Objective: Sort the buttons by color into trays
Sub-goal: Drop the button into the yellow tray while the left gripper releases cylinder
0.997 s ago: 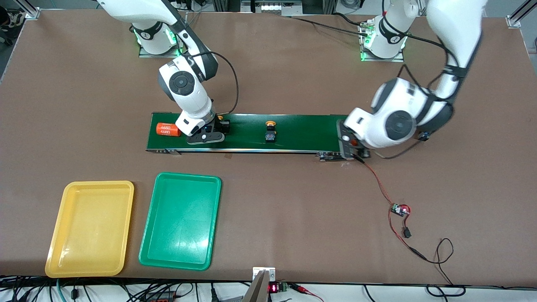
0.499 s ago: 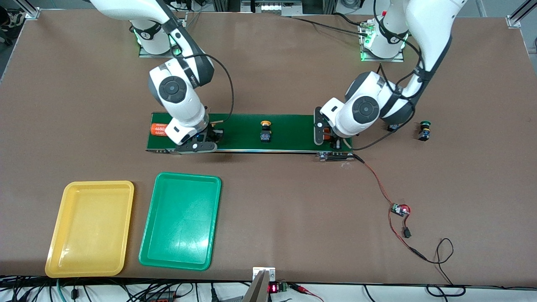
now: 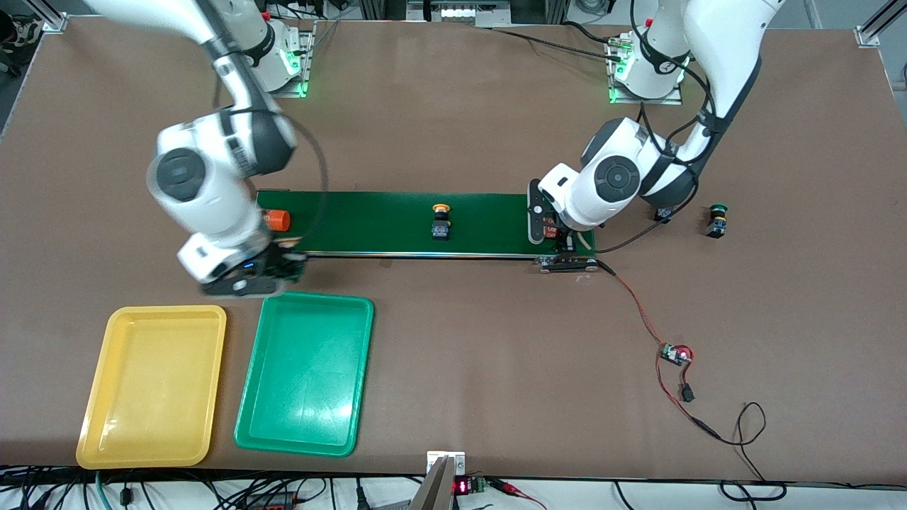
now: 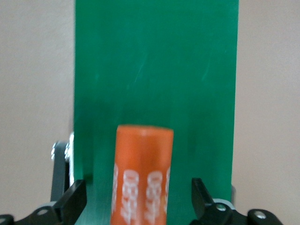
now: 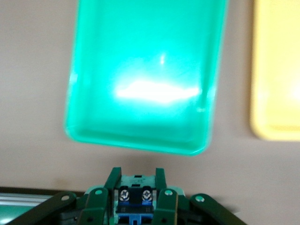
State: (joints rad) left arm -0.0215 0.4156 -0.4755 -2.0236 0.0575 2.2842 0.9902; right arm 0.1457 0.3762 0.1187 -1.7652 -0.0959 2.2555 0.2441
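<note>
Front view: brown tabletop (image 3: 460, 368) carries long dark green conveyor belt (image 3: 368, 223). Right gripper (image 5: 136, 206) pinches blue-bodied button (image 5: 135, 199) near green tray (image 3: 306, 373); left gripper (image 4: 136, 206) spread around orange cylinder (image 4: 142, 174).

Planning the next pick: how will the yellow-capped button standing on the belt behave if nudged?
The yellow-capped button probably tips easily: it stands upright on the conveyor belt, tall for its small base. Its round cap might let it roll in an arc once down. The hard-looking body likely stays rigid.

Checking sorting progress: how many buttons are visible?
3 buttons: one on the belt, one on the table toward the left arm's end, one in the right gripper. Another may be hidden.
</note>
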